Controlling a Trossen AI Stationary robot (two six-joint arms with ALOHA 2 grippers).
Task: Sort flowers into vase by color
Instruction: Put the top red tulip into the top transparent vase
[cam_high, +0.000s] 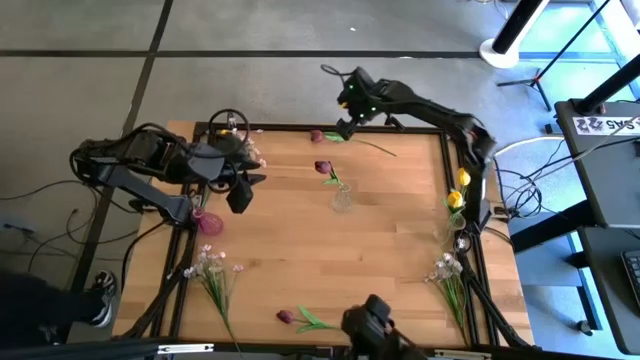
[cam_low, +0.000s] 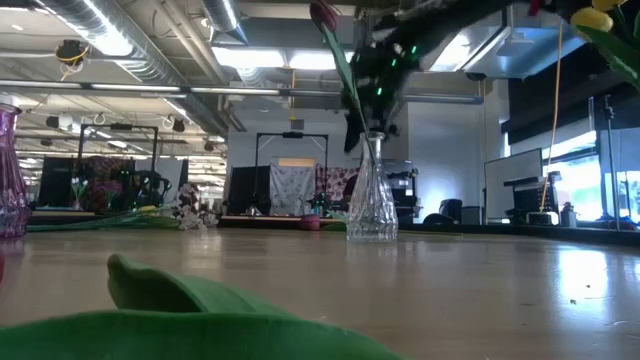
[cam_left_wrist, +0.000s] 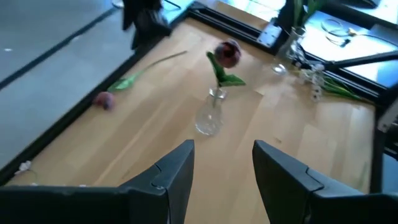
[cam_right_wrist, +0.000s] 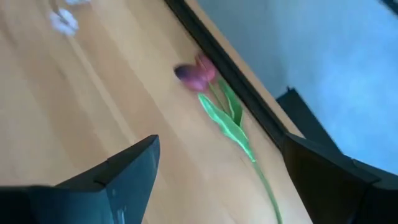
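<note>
Right gripper (cam_high: 345, 122) is hovering at the table's far edge, fingers (cam_right_wrist: 124, 171) spread wide, gripping nothing. Directly under it a dark red tulip (cam_right_wrist: 196, 73) is lying flat along the far rail, bloom toward the left side, green stem trailing toward the right side.

Left gripper (cam_high: 241, 193) is hanging over the left part of the table (cam_high: 290, 260), fingers (cam_left_wrist: 177, 174) parted, also empty. It is pointing toward the clear glass vase (cam_high: 342, 197) near the table's middle, which is standing upright with one dark red tulip (cam_high: 323, 167) in it.

Pink vase (cam_high: 207, 221) is standing by the left edge, just beside the left arm. Small white-pink blossoms are lying at the far left corner.

At the right edge, yellow tulips (cam_high: 459, 188) are standing upright in a clear vase (cam_high: 458, 240). A white-pink sprig (cam_high: 447, 272) is lying near that vase, toward the near right corner.

Near left corner: another white-pink sprig (cam_high: 211, 272) is lying flat. Near edge, middle: a third dark red tulip (cam_high: 298, 318) is lying flat; its leaf is filling the low view's foreground.
</note>
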